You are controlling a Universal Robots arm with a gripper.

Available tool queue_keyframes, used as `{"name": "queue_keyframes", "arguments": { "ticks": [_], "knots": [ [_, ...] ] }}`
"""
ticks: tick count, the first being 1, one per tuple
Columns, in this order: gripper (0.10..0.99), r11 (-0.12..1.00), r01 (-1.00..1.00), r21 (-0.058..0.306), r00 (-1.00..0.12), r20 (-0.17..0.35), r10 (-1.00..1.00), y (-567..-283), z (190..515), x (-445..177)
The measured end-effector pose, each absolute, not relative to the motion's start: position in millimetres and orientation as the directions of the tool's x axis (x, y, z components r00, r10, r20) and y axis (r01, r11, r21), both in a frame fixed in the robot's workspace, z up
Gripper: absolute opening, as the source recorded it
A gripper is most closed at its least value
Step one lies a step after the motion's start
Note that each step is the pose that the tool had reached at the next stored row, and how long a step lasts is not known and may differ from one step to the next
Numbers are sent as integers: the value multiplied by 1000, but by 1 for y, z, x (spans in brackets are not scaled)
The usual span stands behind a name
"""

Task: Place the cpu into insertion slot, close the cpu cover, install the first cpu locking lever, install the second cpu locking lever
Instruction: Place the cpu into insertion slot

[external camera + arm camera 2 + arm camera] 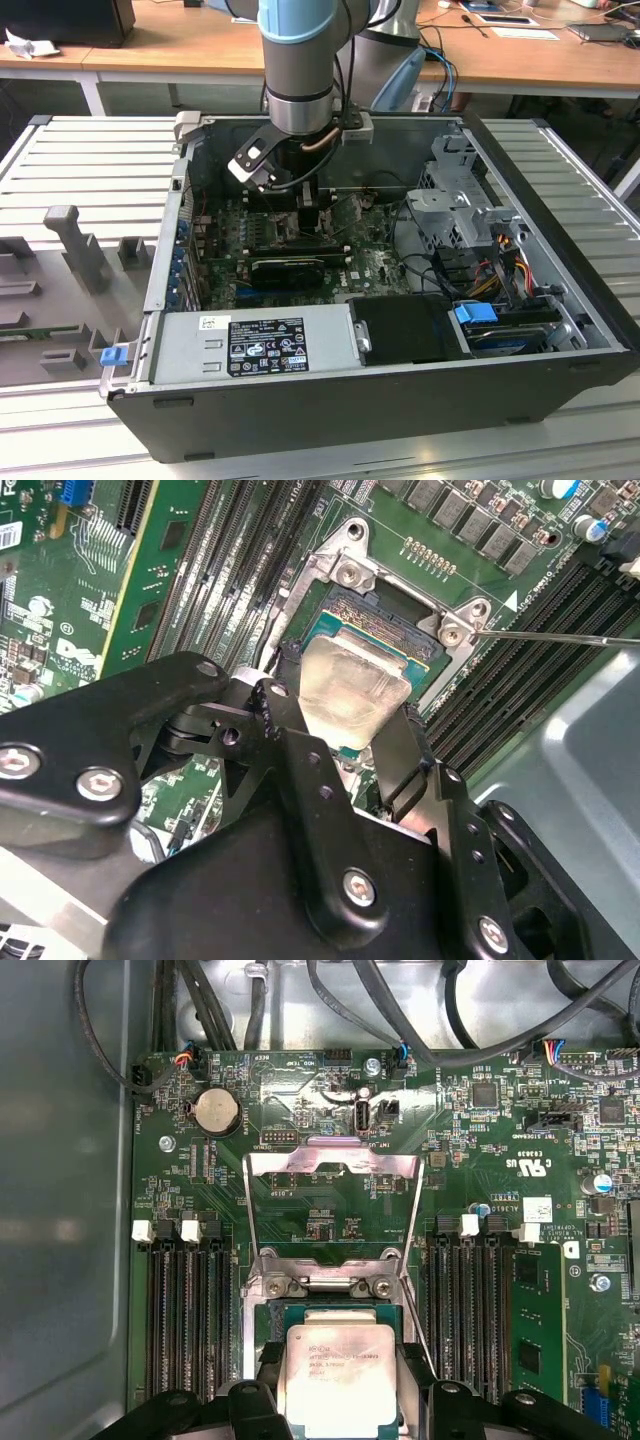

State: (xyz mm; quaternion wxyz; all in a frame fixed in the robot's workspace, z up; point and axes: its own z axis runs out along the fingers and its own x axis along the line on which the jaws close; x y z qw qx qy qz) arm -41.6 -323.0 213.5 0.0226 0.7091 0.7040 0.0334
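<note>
- The cpu (350, 695) is pinched by its edges in my hand (345, 720), fingers (405, 765) wide apart on either side of it, silver top up.
- It hangs directly over the insertion slot (372, 605), low and close; part of the socket's gold contact field shows past its far edge, and I cannot tell whether it is seated.
- The cpu cover (330, 1158) is swung open and stands back from the socket, so the way in is free; closing it is not yet done.
- A thin locking lever (560, 637) juts out loose beside the socket frame; by my judgement neither lever is installed.
- So I judge the work to be in its first step, with three left.
- Memory slots (185, 1310) flank the socket on the green motherboard (480, 1160); all of it lies in an open computer case (350, 410) on a ribbed metal surface (90, 160).
</note>
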Motion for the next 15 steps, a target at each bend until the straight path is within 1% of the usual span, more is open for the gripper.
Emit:
{"name": "queue_keyframes", "arguments": {
  "ticks": [15],
  "knots": [
    [529, -9, 997, 79, 8, 17, 1000, -323, 205, -44]
  ]
}}
